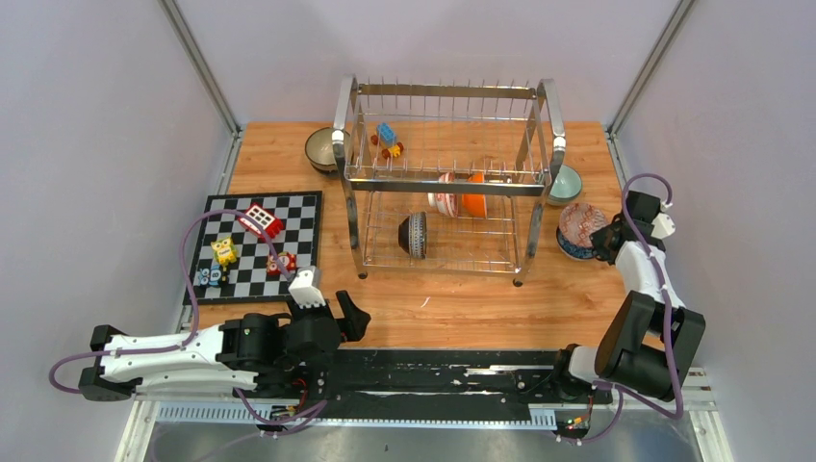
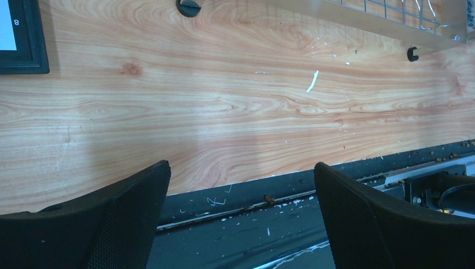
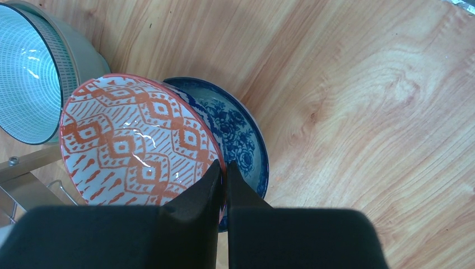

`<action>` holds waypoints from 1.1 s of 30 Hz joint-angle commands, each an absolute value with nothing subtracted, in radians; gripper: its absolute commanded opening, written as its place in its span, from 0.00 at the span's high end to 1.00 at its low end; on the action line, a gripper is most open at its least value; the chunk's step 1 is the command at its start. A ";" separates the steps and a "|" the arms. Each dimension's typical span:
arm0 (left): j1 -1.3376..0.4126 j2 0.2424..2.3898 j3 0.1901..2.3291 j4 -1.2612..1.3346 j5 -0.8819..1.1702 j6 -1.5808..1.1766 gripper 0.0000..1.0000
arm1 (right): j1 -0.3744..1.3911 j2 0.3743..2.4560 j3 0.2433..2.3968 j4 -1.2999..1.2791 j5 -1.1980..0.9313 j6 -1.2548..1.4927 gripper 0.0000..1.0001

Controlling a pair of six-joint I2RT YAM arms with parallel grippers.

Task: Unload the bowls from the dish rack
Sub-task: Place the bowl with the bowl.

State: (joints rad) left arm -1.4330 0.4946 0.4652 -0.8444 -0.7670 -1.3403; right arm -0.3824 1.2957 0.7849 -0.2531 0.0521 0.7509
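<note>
The right gripper [image 3: 223,176] is pinched tight on the near rim of the red-patterned bowl [image 3: 129,140]. That bowl sits tilted in the blue flowered bowl [image 3: 241,137], out on the worktop [image 3: 364,112] at about 4 o'clock from the dish rack [image 1: 447,106]. This looks like the set-down of an unloaded bowl. To do it well, lower the held rim until the red bowl nests flat in the blue one rather than leaning on its edge. Then part the jaws just enough to free the rim and lift straight up, so neither finger drags the bowl or tips the stack. Keep clear of the green bowl [image 3: 28,73], which lies close by at 10 o'clock. From the fingertips the red bowl spreads away toward 10 o'clock, with the blue one showing beneath it at 1 o'clock. A dark striped bowl [image 1: 415,235] stands on edge on the rack's lower tier, and orange and white bowls [image 1: 462,193] stand on edge just above it at 1 o'clock, so by my reading the job is not finished. The left gripper [image 2: 242,174] hangs wide open and empty over the near edge of the worktop, well apart from every bowl.
</note>
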 commanded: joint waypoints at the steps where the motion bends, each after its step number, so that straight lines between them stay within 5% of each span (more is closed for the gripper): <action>1: -1.436 0.499 0.461 -0.830 -0.796 -1.347 0.00 | -0.401 1.295 0.765 -0.222 0.047 0.744 0.98; 33: -1.436 0.495 0.457 -0.850 -0.789 -1.361 0.00 | -0.401 1.276 0.727 -0.223 0.065 0.712 0.98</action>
State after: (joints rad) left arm -1.4330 0.4946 0.4652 -0.8455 -0.7666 -1.3430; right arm -0.3843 1.2785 0.7334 -0.2394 0.0731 0.7269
